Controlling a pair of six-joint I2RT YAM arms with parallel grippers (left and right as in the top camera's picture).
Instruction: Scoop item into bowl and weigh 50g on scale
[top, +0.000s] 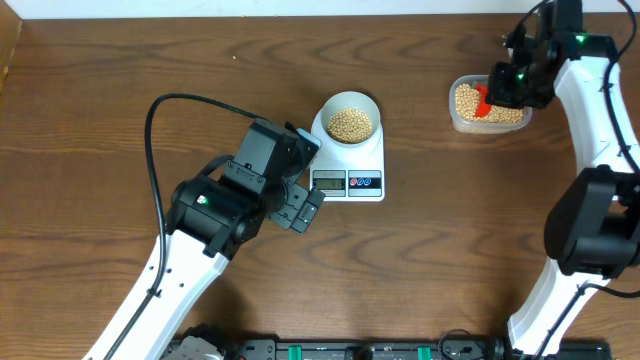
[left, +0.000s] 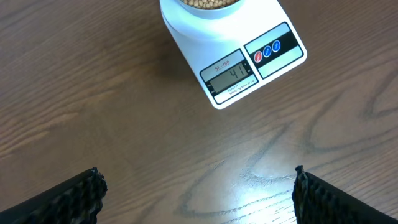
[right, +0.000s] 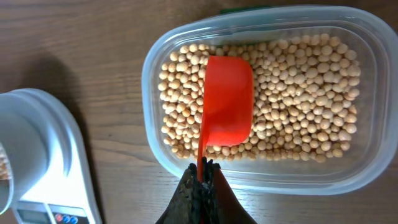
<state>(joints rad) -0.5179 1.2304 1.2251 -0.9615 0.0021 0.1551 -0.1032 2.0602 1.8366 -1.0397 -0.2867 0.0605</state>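
Note:
The pale bowl (top: 324, 113) stands on the white scale (top: 372, 160) and holds tan beans (top: 350, 123). In the left wrist view the scale (left: 273, 25) shows a display (left: 231, 74) reading 41. My left gripper (left: 199, 193) is open and empty, high over bare wood just in front of the scale. My right gripper (right: 202, 171) is shut on the handle of a red scoop (right: 227, 102). The scoop lies over the beans (right: 298, 93) in the clear tub (right: 348, 177). No beans show on the scoop. Overhead, the scoop (top: 483, 100) is in the tub at the far right.
The clear tub (top: 460, 120) sits right of the scale with a strip of bare wood between them. The left arm (top: 215, 205) and its cable (top: 150, 150) lie left of the scale. The bowl (right: 18, 143) shows at the left edge of the right wrist view.

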